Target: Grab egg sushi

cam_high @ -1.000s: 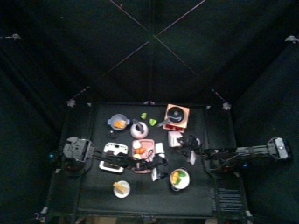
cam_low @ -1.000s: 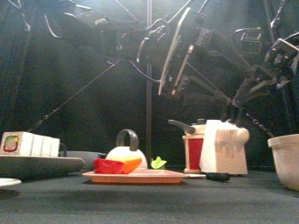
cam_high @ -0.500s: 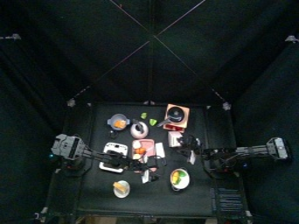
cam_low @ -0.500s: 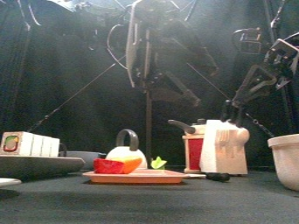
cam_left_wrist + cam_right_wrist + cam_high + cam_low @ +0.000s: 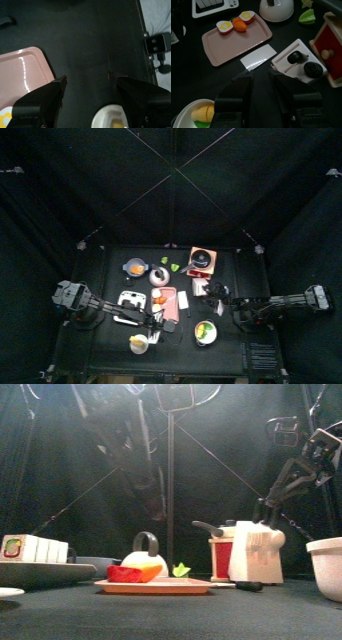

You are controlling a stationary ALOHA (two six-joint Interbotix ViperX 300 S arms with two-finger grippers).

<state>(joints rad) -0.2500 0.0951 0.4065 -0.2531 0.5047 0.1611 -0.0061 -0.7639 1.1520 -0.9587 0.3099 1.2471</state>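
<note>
Hovering near the egg sushi (image 5: 115,122) on its small white plate (image 5: 99,115) at the table's front left, the left gripper (image 5: 87,78) is held spread wide; the resting right gripper (image 5: 261,76) is seen nearly closed.

Object: egg sushi (image 5: 138,342), a small block with a pale yellow-tan top.
Size: much smaller than the table's dishes.
Support: it sits on a small white plate (image 5: 139,348).
Place on table: in the top view, at about 7 o'clock from the table's middle, near the front edge.
Left wrist view: only a yellowish sliver of it (image 5: 119,123) shows inside the plate's white rim, cut off by the picture's edge.
Pose: resting flat; its exact turn cannot be made out.
Contact: nothing touches it.
</note>
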